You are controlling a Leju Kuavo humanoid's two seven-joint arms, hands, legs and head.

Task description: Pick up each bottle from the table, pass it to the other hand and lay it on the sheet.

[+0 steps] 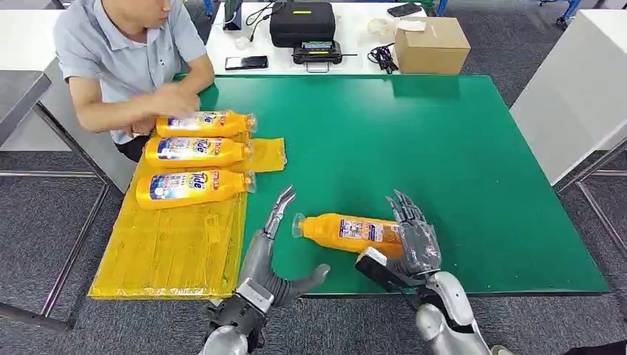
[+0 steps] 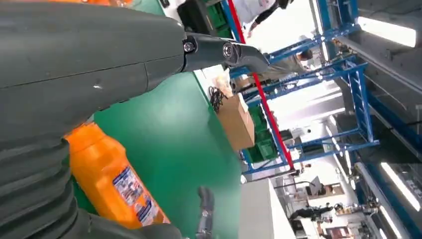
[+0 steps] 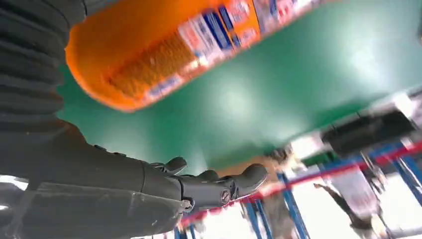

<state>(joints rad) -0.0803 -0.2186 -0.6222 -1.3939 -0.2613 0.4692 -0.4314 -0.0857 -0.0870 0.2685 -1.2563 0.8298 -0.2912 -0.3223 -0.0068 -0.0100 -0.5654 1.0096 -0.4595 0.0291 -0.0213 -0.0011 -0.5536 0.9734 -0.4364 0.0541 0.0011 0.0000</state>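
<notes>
Left hand (image 1: 275,260) spread, empty, beside bottle (image 1: 347,232). Right hand (image 1: 411,238) open beside base, not gripping. Rigid, smooth, probably full and heavy; best gripped mid-body.

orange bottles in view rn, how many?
4. Three lie side by side on the yellow sheet: far bottle under the person's hand, middle bottle, near bottle. The fourth bottle lies on the green table, between both robot hands.
</notes>
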